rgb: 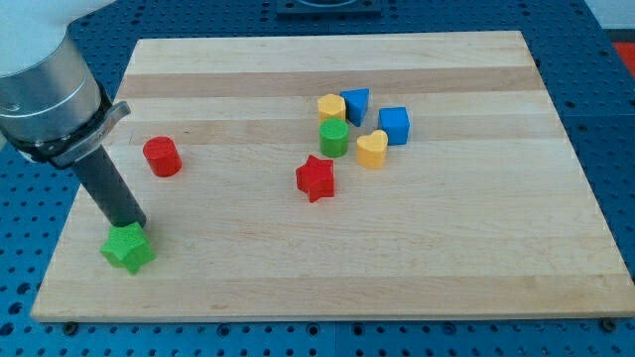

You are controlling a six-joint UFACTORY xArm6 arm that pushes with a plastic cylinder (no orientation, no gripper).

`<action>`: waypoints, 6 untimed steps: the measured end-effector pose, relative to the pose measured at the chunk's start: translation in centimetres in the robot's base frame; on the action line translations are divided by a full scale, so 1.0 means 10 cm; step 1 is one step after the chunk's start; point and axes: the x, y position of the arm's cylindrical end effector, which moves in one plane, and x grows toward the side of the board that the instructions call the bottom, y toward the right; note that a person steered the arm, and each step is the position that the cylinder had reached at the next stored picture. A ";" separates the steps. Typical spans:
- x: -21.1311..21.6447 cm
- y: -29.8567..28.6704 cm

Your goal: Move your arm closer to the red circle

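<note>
My tip [134, 226], a plain rod tool with nothing to open or clamp, touches the green star [128, 248] near left on the table [446, 268], so it must next travel farther toward the red circle [161, 157].

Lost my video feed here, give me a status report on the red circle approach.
My tip at the green star, view's lower left. Red circle above it, apart, untouched. Nothing between them.
</note>
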 end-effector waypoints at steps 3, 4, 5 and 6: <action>-0.75 0.83; -1.06 0.86; -1.26 0.73; -1.34 0.44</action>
